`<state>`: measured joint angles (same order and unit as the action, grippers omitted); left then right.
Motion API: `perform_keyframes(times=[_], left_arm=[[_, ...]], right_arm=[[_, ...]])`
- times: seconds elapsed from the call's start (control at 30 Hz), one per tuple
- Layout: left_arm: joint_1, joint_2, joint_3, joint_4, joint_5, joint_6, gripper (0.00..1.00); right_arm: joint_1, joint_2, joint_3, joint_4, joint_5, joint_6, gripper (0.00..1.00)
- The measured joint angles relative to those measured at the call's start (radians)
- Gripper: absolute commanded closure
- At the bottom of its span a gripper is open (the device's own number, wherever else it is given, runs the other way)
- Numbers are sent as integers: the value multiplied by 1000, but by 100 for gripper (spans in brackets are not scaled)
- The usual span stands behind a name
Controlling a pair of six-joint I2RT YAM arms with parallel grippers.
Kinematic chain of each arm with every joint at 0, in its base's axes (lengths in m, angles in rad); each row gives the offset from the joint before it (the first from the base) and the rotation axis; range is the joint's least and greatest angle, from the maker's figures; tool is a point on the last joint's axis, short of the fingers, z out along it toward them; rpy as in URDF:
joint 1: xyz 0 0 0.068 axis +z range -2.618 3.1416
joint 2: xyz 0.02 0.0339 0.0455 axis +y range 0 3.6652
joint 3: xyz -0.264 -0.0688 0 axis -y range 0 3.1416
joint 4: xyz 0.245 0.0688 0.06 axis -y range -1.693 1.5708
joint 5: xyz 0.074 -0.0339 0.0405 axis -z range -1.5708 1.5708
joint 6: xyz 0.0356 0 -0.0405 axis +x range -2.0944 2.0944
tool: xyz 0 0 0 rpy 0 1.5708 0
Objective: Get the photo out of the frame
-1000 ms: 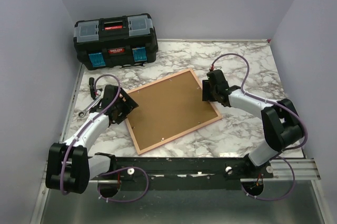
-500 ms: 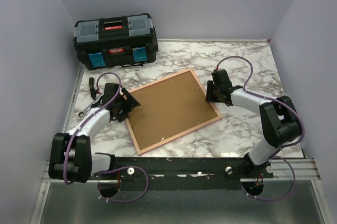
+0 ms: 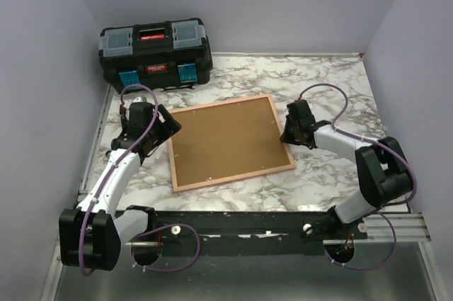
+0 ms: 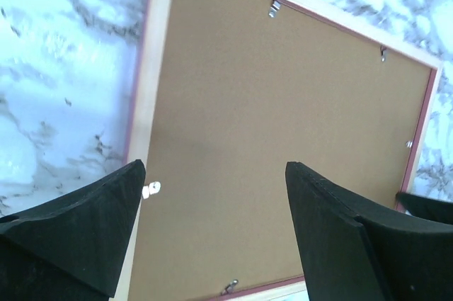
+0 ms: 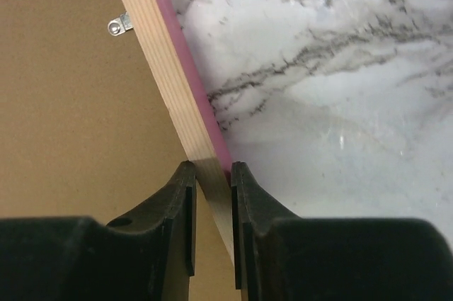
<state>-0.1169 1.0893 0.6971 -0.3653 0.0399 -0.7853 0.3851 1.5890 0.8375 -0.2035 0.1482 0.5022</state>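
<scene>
The pink frame [image 3: 237, 178] lies face down on the marble table. Its brown backing board [image 3: 230, 142] faces up and hides the photo. My right gripper [image 3: 287, 133] is shut on the frame's right edge. In the right wrist view its fingers [image 5: 211, 170] pinch the wood-and-pink border [image 5: 159, 53] beside the backing [image 5: 64, 103]. My left gripper [image 3: 161, 131] is open and empty above the frame's left side. In the left wrist view its jaws [image 4: 214, 173] stand wide apart over the backing [image 4: 283, 103], just inside the left border [image 4: 152, 81].
A black toolbox [image 3: 154, 53] with blue latches stands at the back left. Small metal clips [image 4: 273, 8] [image 5: 119, 25] hold the backing along the border. Walls close the table on the left, back and right.
The frame has turned clockwise and now lies squarer to the table. My right gripper closed on the frame's edge. My left gripper rose toward the frame's far left corner.
</scene>
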Motion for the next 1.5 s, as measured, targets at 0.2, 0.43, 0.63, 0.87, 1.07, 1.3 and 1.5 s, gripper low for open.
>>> perform_keyframes(times=[0.2,0.43,0.63,0.87,1.07,1.3,1.5], left_arm=[[0,-8,60,3,-24,32,17],[11,24,67,5,-27,31,15],[134,65,64,18,18,-34,15],[325,219,132,15,23,-19,15],[366,284,178,63,79,66,6],[296,273,211,7,-24,153,4],[180,322,322,-82,-153,174,1]], right_arm=[[-3,-94,-93,-15,31,131,92],[-6,-122,-123,0,19,93,86],[-8,-139,-143,12,-23,37,34],[-8,-235,-202,34,-87,-7,21],[-8,-320,-220,76,-151,-23,17],[-8,-400,-280,108,-224,-24,8],[-8,-453,-291,142,-273,-33,8]])
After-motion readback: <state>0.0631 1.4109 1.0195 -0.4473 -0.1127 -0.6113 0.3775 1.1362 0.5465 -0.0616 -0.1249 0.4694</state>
